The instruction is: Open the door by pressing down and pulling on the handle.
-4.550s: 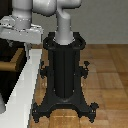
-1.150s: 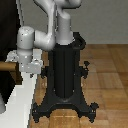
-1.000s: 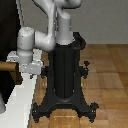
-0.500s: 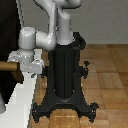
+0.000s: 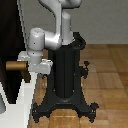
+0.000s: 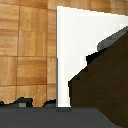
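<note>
The door (image 5: 9, 40) is a tall near-black panel with a white frame (image 5: 26, 97), at the exterior view's left. The handle (image 5: 14, 66), a short tan lever, sticks out level from the panel. My grey-white gripper (image 5: 29, 60) sits right at the handle's outer end, just above it and seemingly touching. Its fingers are hidden behind the hand and the lever. In the wrist view a dark brown shape, likely the handle (image 6: 102, 75), fills the near field against the white frame (image 6: 75, 50).
The black robot pedestal (image 5: 65, 75) with its splayed feet stands just to the exterior view's right of the door. Wood parquet floor (image 5: 107, 75) lies around it. The wrist view shows the same floor (image 6: 25, 50) beside the frame.
Since 4.5 s ago the arm has swung down from high up to handle height. Over the last second the gripper edged to the right with the handle; the door has visibly moved.
</note>
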